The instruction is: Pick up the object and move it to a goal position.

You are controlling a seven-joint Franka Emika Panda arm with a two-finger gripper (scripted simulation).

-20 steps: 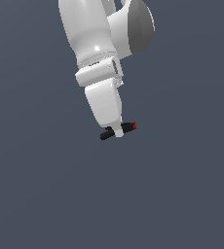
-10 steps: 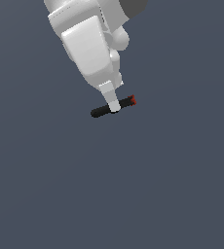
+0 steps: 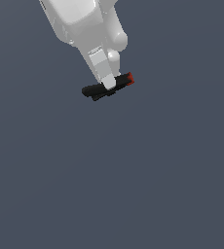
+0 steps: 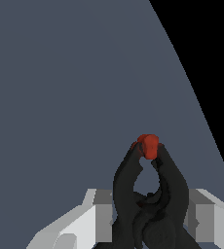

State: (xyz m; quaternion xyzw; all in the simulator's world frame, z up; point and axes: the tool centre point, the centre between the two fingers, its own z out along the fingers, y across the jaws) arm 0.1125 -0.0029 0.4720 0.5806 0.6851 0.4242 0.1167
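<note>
In the upper middle of the exterior view, the gripper point(image 3: 109, 83) clamps the black object point(image 3: 95, 91) mid-length; carry it smoothly, keeping the squeeze firm so the red-tipped end cannot swivel.

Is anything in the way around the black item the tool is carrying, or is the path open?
Nothing visible blocks it. The tool is shut on the black item, red tip sticking out, and both views show only plain grey surface around it. No goal marker appears in either view, so the route's end can't be checked.
</note>
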